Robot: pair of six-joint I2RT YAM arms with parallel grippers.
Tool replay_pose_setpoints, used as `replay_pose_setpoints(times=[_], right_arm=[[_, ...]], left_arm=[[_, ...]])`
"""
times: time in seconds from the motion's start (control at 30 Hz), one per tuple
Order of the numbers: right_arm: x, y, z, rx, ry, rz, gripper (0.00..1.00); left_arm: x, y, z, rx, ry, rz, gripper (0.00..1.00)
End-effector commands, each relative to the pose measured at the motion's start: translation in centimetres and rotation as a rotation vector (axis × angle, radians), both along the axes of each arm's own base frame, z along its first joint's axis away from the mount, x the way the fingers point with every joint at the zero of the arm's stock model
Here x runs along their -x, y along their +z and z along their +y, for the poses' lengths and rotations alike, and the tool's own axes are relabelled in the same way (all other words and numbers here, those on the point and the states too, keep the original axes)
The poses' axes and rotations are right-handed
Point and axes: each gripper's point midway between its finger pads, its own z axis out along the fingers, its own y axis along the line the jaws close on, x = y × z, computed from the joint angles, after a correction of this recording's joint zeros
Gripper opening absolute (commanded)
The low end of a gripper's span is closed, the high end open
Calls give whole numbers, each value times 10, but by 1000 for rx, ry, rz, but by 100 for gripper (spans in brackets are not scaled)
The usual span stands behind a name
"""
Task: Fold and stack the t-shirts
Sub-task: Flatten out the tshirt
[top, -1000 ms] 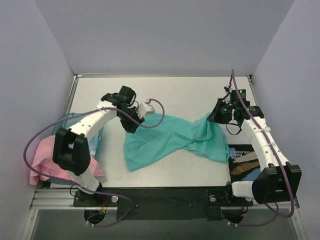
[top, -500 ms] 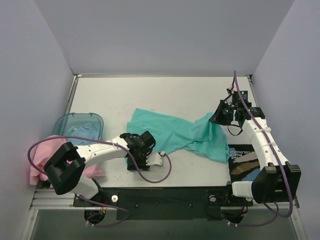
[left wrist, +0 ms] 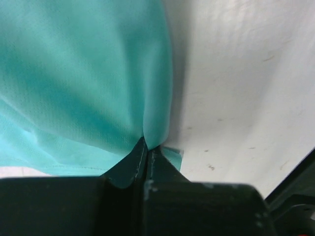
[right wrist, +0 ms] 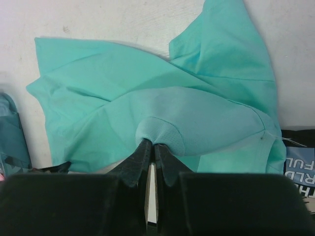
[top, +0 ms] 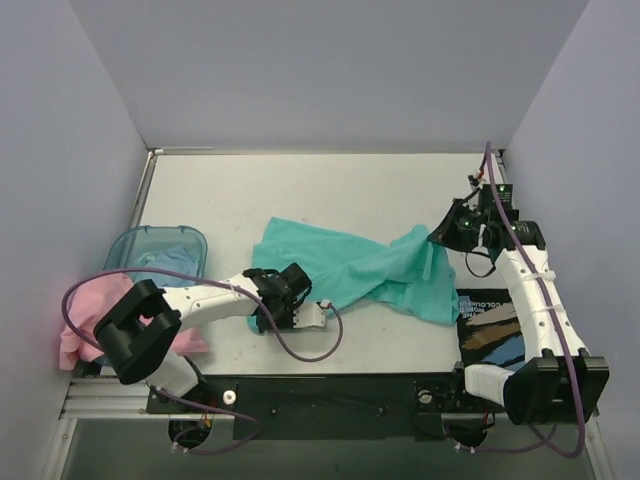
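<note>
Teal-green t-shirt (top: 350,265) sprawls across the tabletop (top: 300,185) from above; at the left wrist the left gripper (left wrist: 147,147) pinches just a sliver of hem, which a hard tug could slip free; at the right wrist the right gripper (right wrist: 150,147) is clamped on a bunched fold, the cloth creased and twisted

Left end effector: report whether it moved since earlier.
Yes. The left end effector came nearer, from level with the far rim of the tub.

We see a robotics lab cell: plain lavender walls (top: 330,70) box in a white table (top: 340,190) bearing two robot arms (top: 535,290).
</note>
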Motion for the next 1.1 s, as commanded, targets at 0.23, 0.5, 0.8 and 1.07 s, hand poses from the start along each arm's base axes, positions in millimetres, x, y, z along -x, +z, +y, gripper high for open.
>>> replay_pose_setpoints(times=[0.23,0.5,0.8,1.07], right_arm=[[24,218,1,7,66,-506,0],[76,343,2,62,90,-888,0],[7,380,16,-36,143,-1032,0],[-132,375,15,-115,147,-986,0]], left_arm=[[-165,263,77,240,463,-590,0],[-152,437,115,452,608,-886,0],[-213,467,107,431,632,-1000,0],[-338,461,93,440,683,-1157,0]])
